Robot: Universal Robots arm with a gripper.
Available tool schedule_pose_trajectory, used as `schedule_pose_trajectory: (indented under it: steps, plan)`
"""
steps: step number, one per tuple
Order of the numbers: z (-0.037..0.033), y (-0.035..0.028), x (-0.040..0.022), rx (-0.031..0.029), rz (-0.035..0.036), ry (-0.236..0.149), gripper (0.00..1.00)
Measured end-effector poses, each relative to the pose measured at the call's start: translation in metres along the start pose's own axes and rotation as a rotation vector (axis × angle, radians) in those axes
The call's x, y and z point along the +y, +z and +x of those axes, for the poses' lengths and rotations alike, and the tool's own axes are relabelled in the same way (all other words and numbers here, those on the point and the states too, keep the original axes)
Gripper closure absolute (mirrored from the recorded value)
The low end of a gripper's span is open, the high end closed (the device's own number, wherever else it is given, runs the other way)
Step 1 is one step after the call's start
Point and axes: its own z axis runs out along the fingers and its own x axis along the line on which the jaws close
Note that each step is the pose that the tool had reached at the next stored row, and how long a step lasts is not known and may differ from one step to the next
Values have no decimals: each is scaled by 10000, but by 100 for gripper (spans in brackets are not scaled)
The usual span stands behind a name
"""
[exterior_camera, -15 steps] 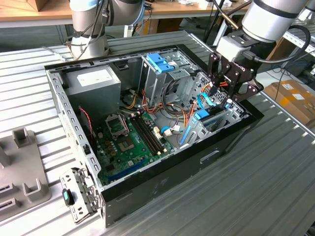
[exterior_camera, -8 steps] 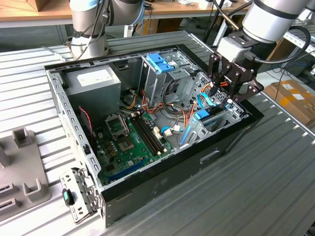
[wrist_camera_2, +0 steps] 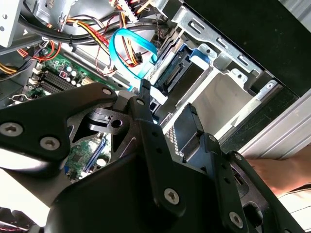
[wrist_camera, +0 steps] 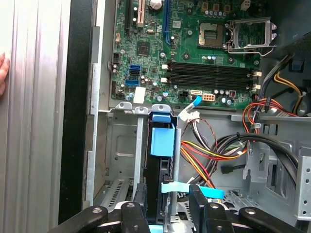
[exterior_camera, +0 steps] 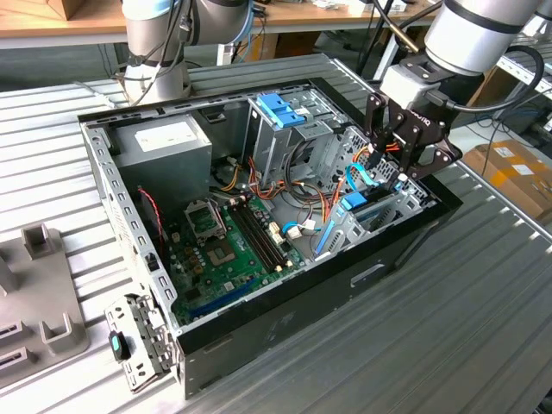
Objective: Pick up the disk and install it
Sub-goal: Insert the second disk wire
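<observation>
First wrist view: disk (wrist_camera: pixel 162 145) upright in bay, between tool (wrist_camera: pixel 167 208) fingers.

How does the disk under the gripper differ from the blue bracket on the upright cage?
The disk stands on edge, low in the case-side bay beneath the gripper; the blue bracket sits high atop the upright metal cage, away from the gripper. The disk's blue looks lighter. Both are blue plastic-trimmed.

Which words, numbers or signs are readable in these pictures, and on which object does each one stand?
Only one can be read reliably.
White label on the power-supply box: print too small.
White lettering on the gripper: ROBOTIQ.
Markings on the motherboard: too small.
Label on the cardboard box: blurred.
</observation>
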Motion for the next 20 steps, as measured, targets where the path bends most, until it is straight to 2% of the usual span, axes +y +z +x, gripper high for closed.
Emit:
schedule_pose_trajectory:
  steps: [13, 20]
  plan:
    - [-51, 0, -80, 2, 0, -37, 53]
    - [-84, 1, -146, 1, -1, -91, 53]
